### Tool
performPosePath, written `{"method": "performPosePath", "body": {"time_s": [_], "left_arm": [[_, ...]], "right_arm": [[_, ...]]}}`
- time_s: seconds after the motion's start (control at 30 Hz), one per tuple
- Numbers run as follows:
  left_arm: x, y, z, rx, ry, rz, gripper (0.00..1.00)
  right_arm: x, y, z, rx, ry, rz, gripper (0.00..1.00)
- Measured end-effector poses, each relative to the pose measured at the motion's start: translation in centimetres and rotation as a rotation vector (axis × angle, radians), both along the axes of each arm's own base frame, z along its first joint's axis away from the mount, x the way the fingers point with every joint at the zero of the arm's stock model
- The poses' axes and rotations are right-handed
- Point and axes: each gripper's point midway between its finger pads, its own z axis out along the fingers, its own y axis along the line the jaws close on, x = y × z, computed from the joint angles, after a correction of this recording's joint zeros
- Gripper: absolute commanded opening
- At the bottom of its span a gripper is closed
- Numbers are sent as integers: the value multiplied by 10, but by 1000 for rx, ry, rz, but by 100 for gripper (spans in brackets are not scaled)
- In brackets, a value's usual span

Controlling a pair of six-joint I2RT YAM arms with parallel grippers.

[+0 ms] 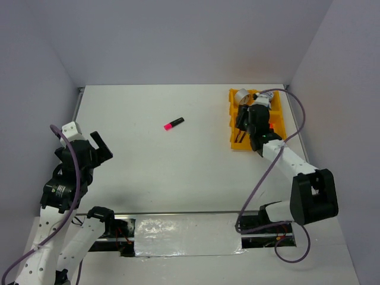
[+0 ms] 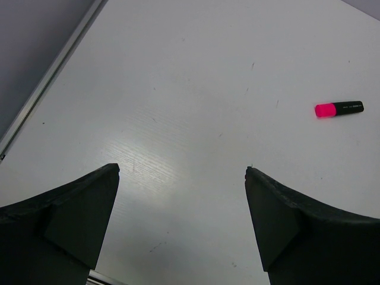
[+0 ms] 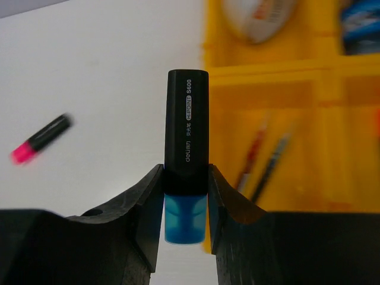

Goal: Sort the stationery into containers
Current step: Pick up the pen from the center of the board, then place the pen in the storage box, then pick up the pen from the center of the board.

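Top external view puts the left gripper (image 1: 96, 146) well to the left, raised off the table (image 1: 178, 178) with its jaws spread wide and nothing between them. The left wrist view confirms this: only bare tabletop shows between the two fingers. It looks parked out of the way.

Near the middle of the table lies the pink highlighter (image 1: 173, 123), flat on its side, alone and well apart from both arms. It is probably the last piece left to sort.

To the right, the right gripper (image 3: 185, 178) is clamped on the blue highlighter (image 3: 187, 124). It pinches the highlighter just above the blue cap, and the black body points away from the wrist. The grip near one end likely lets the body drop cleanly once the fingers part. It hangs at the left edge of the yellow tray (image 3: 267, 74); which compartment lies beneath, I cannot tell.

In the tray, the far-left compartment holds the silver tape ring (image 1: 240, 95), and the far-right one holds the blue-white tape rolls (image 3: 362, 27). The near-left compartment holds the two thin pens (image 3: 261, 160), lying slanted side by side. The near-right compartment is mostly hidden.
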Motion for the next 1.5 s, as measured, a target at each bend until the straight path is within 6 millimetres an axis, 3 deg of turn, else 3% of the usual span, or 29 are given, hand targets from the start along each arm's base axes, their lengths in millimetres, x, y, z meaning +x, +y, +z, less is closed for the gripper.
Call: {"method": "performPosePath", "body": {"time_s": [0.17, 0.3, 0.4, 0.63, 0.67, 0.7, 0.77, 0.87, 0.9, 0.93, 1.0, 1.1, 1.17, 1.23, 1.27, 1.37, 1.43, 1.5], "left_arm": [[0, -1, 0, -2, -1, -6, 99], [1, -3, 0, -4, 0, -15, 99], [1, -4, -1, -7, 3, -23, 99], [3, -7, 0, -12, -1, -36, 99], [3, -8, 0, -12, -3, -38, 99], [3, -8, 0, -13, -4, -39, 99], [4, -9, 1, -14, -7, -44, 99], [4, -11, 1, -14, -8, -52, 99], [5, -11, 1, -13, -9, -54, 99], [5, -12, 2, -13, -11, -56, 99], [5, -13, 2, -15, -11, -63, 99], [6, -14, 1, -16, -7, -72, 99], [7, -15, 0, -10, 1, -79, 99], [7, -15, -1, -4, 8, -83, 99], [7, -15, -2, -3, 9, -83, 99], [7, -15, -2, -2, 10, -84, 99], [7, -15, -2, -2, 11, -83, 99], [7, -15, -2, -2, 11, -83, 99]], "right_arm": [[16, -100, -39, 4, 121, -322, 0], [10, -147, -56, 70, 168, -464, 0], [7, -163, -56, 105, 163, -519, 0], [11, -168, -61, 135, 177, -529, 4], [14, -173, -65, 137, 190, -541, 17], [15, -176, -69, 138, 203, -548, 38], [16, -179, -75, 148, 222, -560, 54], [15, -178, -74, 159, 223, -553, 60], [15, -177, -71, 163, 217, -548, 74], [16, -176, -66, 165, 206, -544, 99], [15, -173, -51, 156, 181, -527, 100], [16, -169, -13, 151, 108, -507, 100], [17, -160, 18, 145, 41, -482, 100], [17, -127, 44, 127, -13, -417, 100], [16, -99, 55, 108, -33, -374, 100], [5, 16, 73, 99, -48, -161, 100], [-4, 84, 67, 101, -3, -55, 100], [2, 135, 62, 99, 42, -36, 100]]}}
